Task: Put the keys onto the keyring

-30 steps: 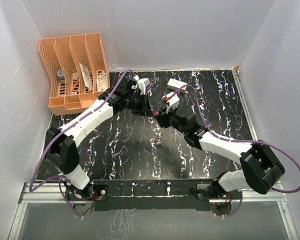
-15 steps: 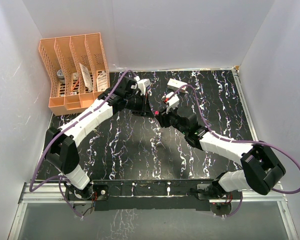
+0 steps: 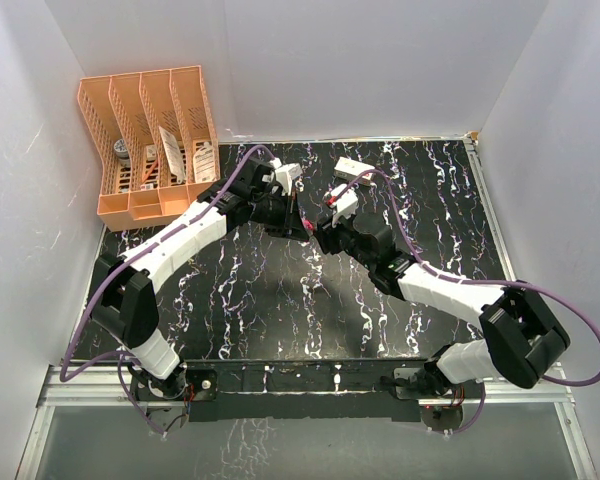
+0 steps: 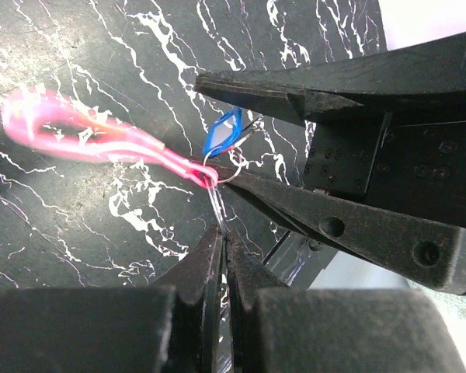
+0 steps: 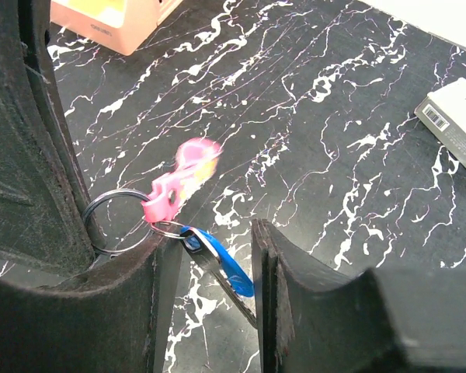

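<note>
L jaws clamped on keyring (image 5: 118,193), R jaws apart round blue key (image 5: 221,264)

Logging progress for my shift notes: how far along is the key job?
Done: the pink key looks threaded on the keyring. In hand: the left gripper pinches that ring; the right gripper sits open around the blue key. Left: whether blue is fully on is unclear.

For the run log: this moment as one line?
left claw: shut on ring | right claw: open around blue key | pink key: on ring
</note>
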### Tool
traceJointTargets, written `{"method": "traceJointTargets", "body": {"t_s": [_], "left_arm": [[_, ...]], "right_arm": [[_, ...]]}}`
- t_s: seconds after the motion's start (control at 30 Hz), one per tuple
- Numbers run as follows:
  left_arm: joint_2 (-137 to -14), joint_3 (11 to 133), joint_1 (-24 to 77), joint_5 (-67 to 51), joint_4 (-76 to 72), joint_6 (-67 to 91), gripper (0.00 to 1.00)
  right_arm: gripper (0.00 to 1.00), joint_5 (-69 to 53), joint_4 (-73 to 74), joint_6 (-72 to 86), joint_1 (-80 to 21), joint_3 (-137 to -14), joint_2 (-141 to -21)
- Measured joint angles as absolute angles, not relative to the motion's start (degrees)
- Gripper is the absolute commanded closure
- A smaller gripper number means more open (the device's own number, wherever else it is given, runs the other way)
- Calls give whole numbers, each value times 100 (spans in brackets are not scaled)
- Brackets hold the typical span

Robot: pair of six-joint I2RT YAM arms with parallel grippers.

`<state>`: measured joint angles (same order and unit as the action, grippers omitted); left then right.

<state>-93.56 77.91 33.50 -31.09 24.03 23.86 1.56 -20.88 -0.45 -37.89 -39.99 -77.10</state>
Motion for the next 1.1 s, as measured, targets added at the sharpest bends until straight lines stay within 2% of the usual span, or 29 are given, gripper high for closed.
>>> {"method": "traceJointTargets", "body": {"t_s": [0.3, 0.7, 0.9, 0.93, 1.03, 1.1], "left_arm": [[-9356, 7784, 3350, -3277, 2410, 2405, 100], [-9356, 7778, 3398, -3562, 2502, 2423, 100], [-9356, 7778, 3398, -3332, 2628, 2405, 100], [-9354, 7778, 3398, -3203, 2622, 2408, 98], [-9253, 7581, 3398, -2823, 2436, 2425, 76], [-9056, 7229, 3398, -2482, 2270, 2471, 71]], "right_arm": [[54, 220, -2126, -148, -3780, -4152, -7832], [51, 333, -2300, -172, -3747, -4276, -7832], [43, 602, -2130, -5, -3743, -4313, -7793], [42, 685, -1946, 91, -3730, -4392, -7802], [38, 781, -1494, 440, -3640, -4683, -7907], [38, 779, -1240, 685, -3570, -4877, -8064]]}}
